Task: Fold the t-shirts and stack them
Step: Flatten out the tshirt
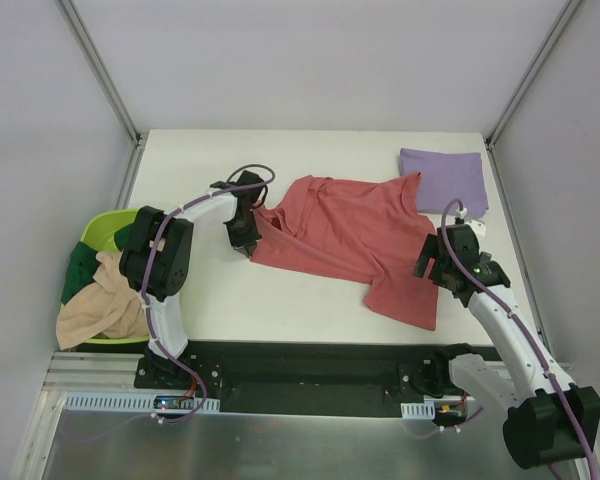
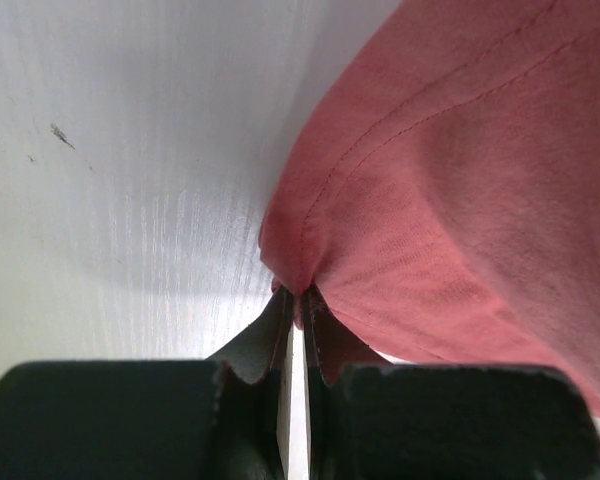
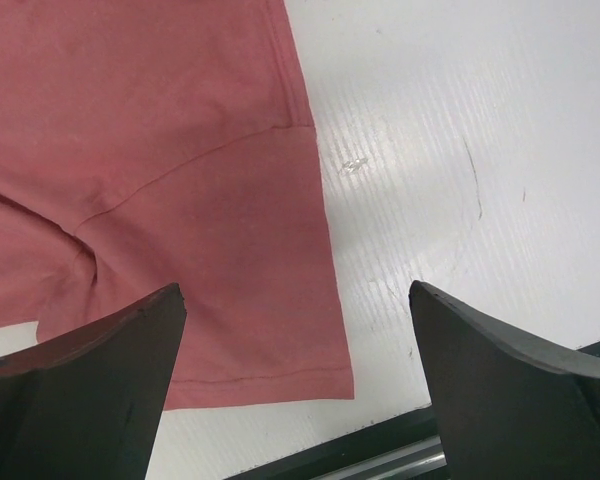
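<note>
A red t-shirt (image 1: 350,238) lies spread and rumpled across the middle of the white table (image 1: 230,290). My left gripper (image 1: 248,236) is shut on the shirt's left edge; in the left wrist view the red cloth (image 2: 460,190) bunches into the closed fingertips (image 2: 298,300). My right gripper (image 1: 427,268) is open and empty, hovering over the shirt's right sleeve; in the right wrist view the sleeve hem and corner (image 3: 280,350) lie between the spread fingers (image 3: 100,360). A folded purple t-shirt (image 1: 444,178) lies at the back right.
A green basket (image 1: 102,232) at the table's left edge holds a beige shirt (image 1: 102,305) and a dark green one (image 1: 77,270). The black front rail (image 1: 310,365) runs along the near table edge. Enclosure posts stand at the back corners.
</note>
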Available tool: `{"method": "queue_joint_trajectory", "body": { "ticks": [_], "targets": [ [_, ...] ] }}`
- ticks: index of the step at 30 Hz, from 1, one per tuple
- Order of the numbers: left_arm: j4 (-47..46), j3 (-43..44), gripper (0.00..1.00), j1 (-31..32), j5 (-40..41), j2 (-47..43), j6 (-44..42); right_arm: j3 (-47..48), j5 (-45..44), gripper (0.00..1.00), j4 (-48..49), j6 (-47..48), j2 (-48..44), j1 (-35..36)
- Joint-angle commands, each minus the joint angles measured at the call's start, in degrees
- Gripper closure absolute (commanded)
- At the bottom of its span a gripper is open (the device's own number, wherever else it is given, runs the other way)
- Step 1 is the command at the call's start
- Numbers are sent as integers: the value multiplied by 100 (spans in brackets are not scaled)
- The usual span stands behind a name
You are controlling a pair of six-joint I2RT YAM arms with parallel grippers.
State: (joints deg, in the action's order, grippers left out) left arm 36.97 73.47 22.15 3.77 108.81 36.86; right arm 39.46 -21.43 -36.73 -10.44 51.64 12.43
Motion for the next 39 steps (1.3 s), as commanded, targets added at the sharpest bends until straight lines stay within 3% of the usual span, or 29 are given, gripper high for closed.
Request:
{"method": "queue_joint_trajectory", "body": {
  "ticks": [1, 8, 16, 21, 30, 39],
  "targets": [
    [108, -192, 100, -149, 624, -220, 14, 0, 393, 4, -62, 50, 118, -65],
    [73, -852, 100, -492, 1538, -896, 84, 237, 1044, 4, -799, -441, 154, -65],
    [-181, -1089, 100, -510, 1179, -1046, 111, -17, 1886, 1, -2005, -1021, 180, -65],
    [-252, -1168, 100, -510, 1126, -1169, 67, -448, 2714, 8, -1864, -1513, 92, 145],
    [-340, -1230, 100, -510, 994, -1222, 76, -720, 2460, 32, -1486, -1602, 601, 339],
    [-331, -1230, 100, -510, 968, -1249, 32, -887, 1987, 43, -1056, -1637, 1076, 348]
  ]
}}
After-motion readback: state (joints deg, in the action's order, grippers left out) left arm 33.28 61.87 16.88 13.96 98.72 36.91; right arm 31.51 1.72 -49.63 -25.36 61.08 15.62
